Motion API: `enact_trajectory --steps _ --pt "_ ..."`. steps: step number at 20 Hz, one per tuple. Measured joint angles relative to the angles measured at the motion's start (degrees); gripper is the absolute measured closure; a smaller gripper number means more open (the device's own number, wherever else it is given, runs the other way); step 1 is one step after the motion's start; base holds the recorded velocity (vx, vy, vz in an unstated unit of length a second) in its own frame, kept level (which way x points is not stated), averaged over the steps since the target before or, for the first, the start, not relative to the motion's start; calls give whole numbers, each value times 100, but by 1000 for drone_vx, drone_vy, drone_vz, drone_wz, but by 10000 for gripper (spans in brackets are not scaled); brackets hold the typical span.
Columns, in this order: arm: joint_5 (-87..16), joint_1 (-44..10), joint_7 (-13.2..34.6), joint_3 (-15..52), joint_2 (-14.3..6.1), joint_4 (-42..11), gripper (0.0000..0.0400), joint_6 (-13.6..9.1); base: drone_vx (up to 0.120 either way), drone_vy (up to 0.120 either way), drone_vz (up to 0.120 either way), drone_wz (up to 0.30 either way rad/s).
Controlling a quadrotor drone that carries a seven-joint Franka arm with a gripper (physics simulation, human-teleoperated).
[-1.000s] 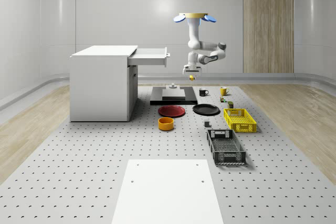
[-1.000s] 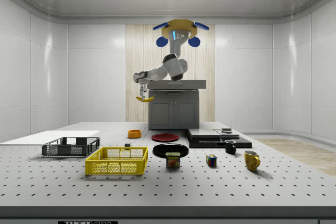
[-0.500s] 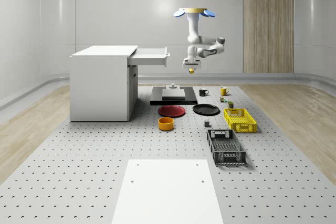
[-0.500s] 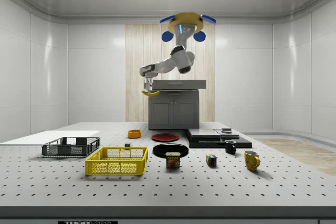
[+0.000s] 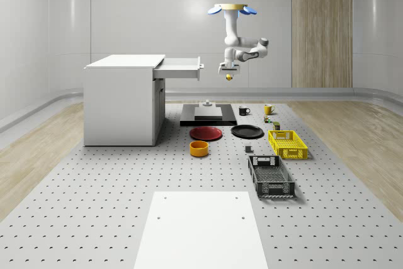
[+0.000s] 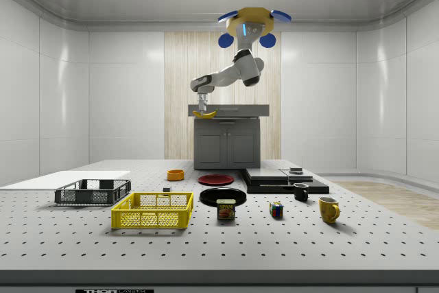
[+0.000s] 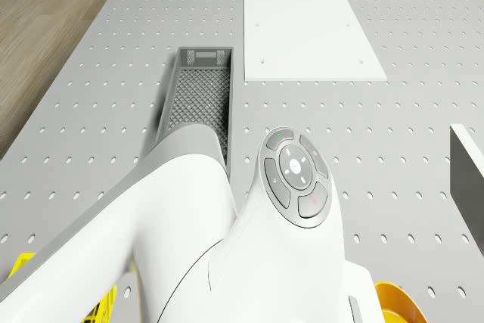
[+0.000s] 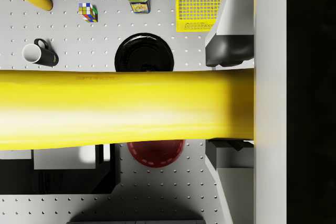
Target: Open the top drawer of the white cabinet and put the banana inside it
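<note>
The drone (image 5: 233,9) hovers high over the table, to the whole-scene view's right of the white cabinet (image 5: 121,99). Its arm bends down to the gripper (image 5: 228,74), which is shut on the yellow banana (image 5: 229,77). The banana (image 6: 204,113) hangs at about the height of the cabinet's top drawer (image 5: 181,67), which stands pulled open, and a short gap separates the two. In the wrist view the banana (image 8: 126,108) lies crosswise between the fingers (image 8: 229,35), high above the black plate (image 8: 144,52) and red plate (image 8: 156,153).
Below the gripper lie a black platform (image 5: 208,114), red plate (image 5: 206,133), black plate (image 5: 247,131), orange bowl (image 5: 199,148), mugs (image 5: 244,111), yellow basket (image 5: 287,143) and dark crate (image 5: 271,176). A white panel (image 5: 200,228) lies at the table's near end.
The drone has climbed and shifted slightly, lifting the held banana from below drawer height up to the level of the open drawer. In the side view it moved right, toward the cabinet.
</note>
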Motion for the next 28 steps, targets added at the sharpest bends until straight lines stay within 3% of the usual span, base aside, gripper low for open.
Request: enact_trajectory --steps 20,24,28 --pt "4 -3 3 1 8 -1 211 -7 -120 0 120 0" --pt "4 -4 3 1 9 -1 211 -9 -100 0 0 0" --pt "5 -4 3 1 11 -1 211 -10 0 -110 0 0"
